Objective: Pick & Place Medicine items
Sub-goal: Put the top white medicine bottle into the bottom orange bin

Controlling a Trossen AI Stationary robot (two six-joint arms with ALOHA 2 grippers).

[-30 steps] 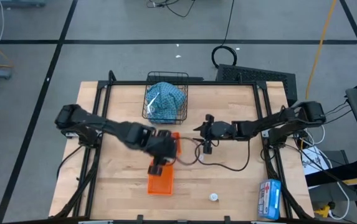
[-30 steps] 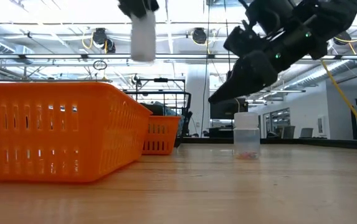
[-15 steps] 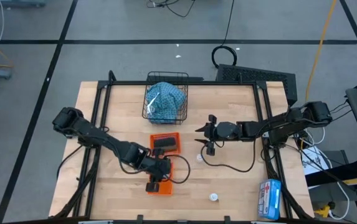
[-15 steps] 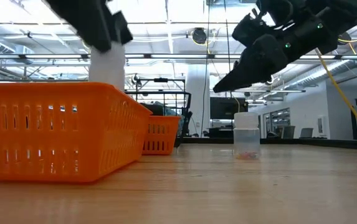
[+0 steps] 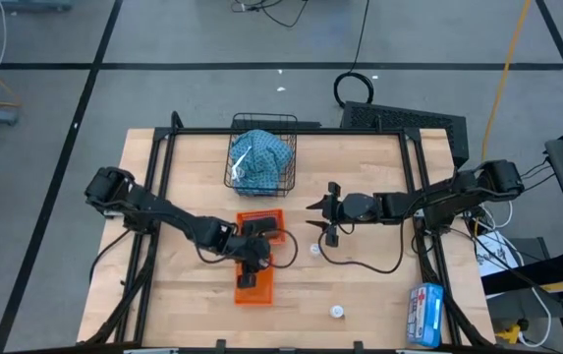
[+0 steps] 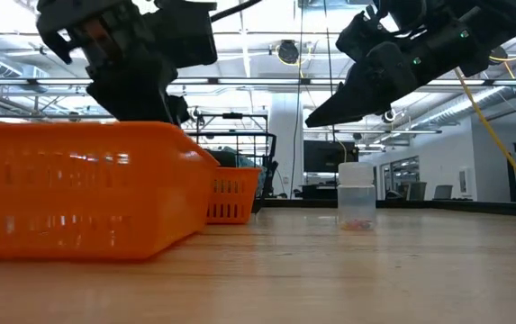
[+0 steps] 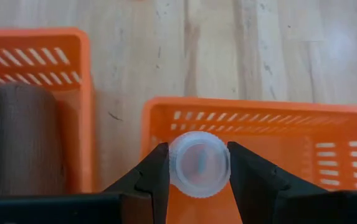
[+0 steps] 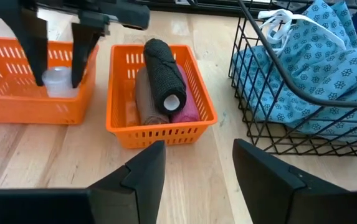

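Bare table [image 5: 360,295] beside two baskets [image 5: 258,254]

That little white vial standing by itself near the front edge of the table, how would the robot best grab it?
The lone vial stands upright on the table with nothing touching it. Probably best from straight above, fingers either side of its round body just under the cap; being round, any side should work.

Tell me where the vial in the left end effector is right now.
The vial is clamped in the left end effector, inside the empty orange basket, beside the basket of rolls.

Two baskets [image 5: 258,254] mid-table, wire basket [image 5: 262,152] behind them holding pouch [image 5: 258,160], two vials [image 5: 314,249] to their right.
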